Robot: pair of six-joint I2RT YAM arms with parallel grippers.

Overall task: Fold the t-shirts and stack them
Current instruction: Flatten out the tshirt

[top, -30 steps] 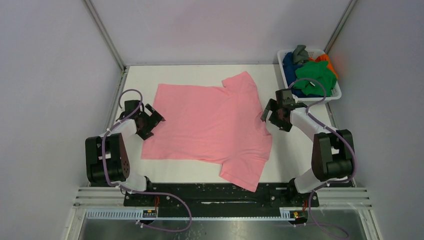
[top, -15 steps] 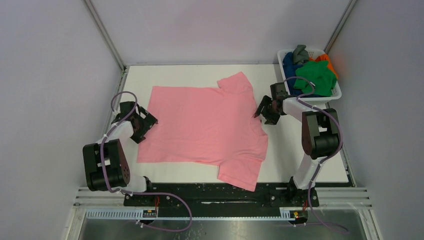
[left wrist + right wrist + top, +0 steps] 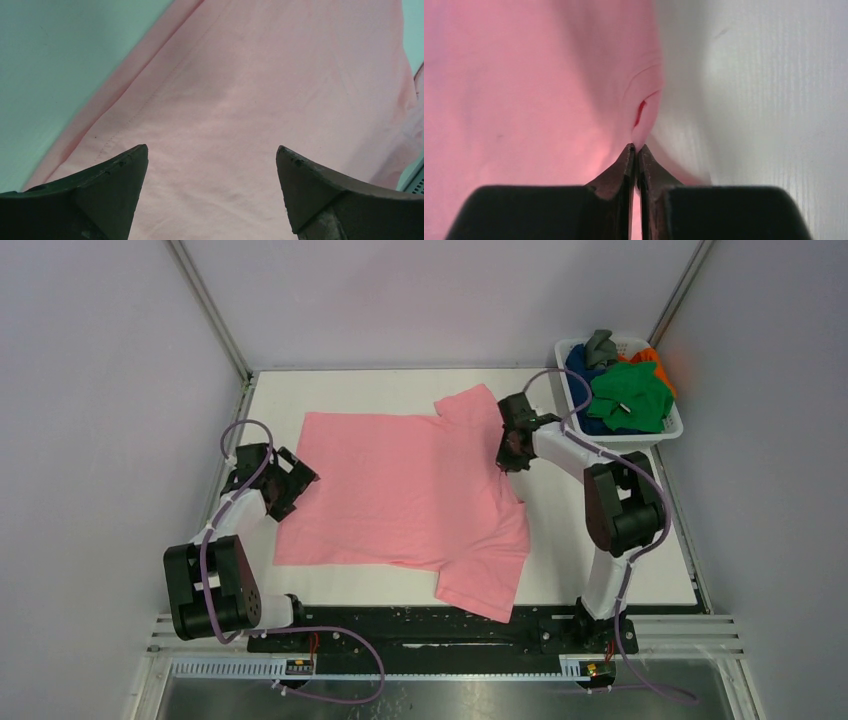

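A light pink t-shirt (image 3: 410,490) lies spread flat on the white table, its hem toward the left and its sleeves toward the right. My left gripper (image 3: 298,480) stands open at the hem edge, and the left wrist view shows pink cloth (image 3: 240,100) under its spread jaws (image 3: 212,147). My right gripper (image 3: 510,455) sits at the shirt's right edge just below the far sleeve. It is shut there on a pinched fold of the pink cloth (image 3: 644,115), which sticks out past its tips (image 3: 636,147). More t-shirts sit in the basket: green (image 3: 630,395), dark blue (image 3: 582,365), orange (image 3: 650,357) and grey (image 3: 600,343).
A white slatted basket (image 3: 650,435) stands at the back right corner of the table. Grey walls and metal frame posts close in the table on three sides. Bare white tabletop (image 3: 600,540) shows to the right of the shirt.
My right gripper has swung left and farther back to the shirt's edge by the far sleeve and closed on the cloth. The left arm has shifted only slightly.
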